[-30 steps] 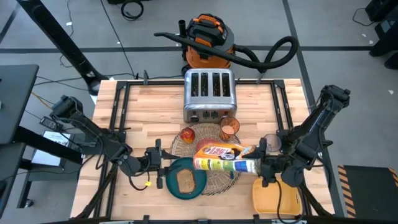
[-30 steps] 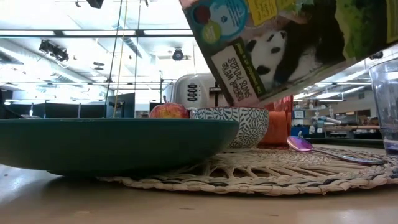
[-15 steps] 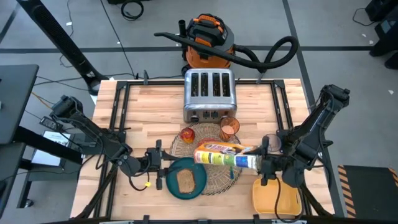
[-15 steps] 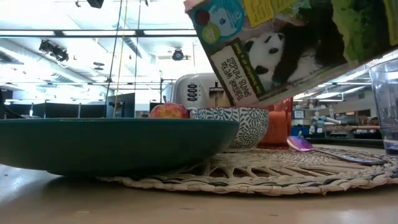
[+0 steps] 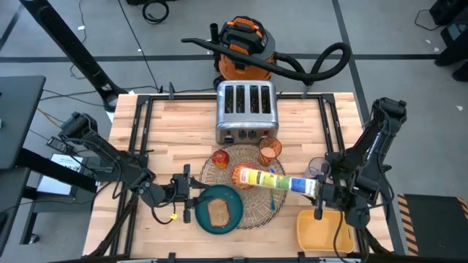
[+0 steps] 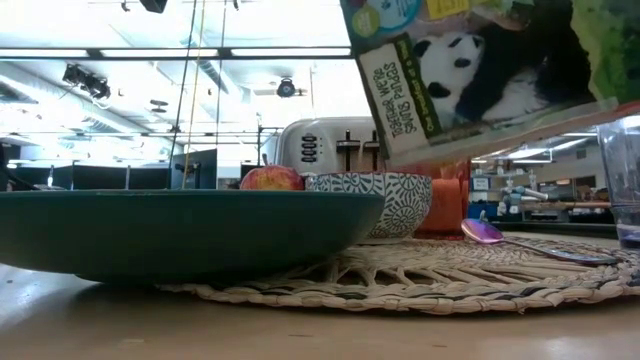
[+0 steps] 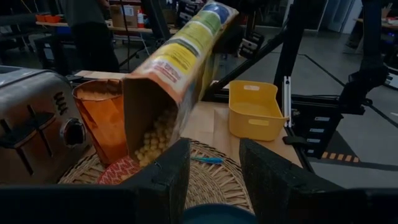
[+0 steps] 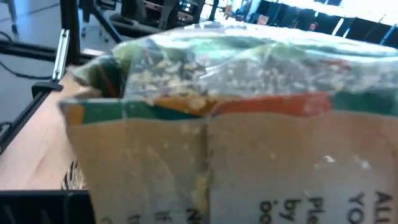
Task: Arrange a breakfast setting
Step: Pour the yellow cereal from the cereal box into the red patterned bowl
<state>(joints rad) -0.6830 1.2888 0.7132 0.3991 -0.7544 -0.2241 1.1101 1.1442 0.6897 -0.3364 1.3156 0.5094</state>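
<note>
Over on the left, the left gripper waits just beside the plate, fingers spread and empty. The toast sits on that plate, on the near edge of the placemat. The apple is on the mat's far-left edge, the cup at its far right. The spoon lies on the mat's right side. So the setting looks mostly laid. In the middle, the cereal box hangs tipped, mouth over the bowl, cereal at the opening. Filling looks like what's left. At the right, the right gripper pinches the box's base.
</note>
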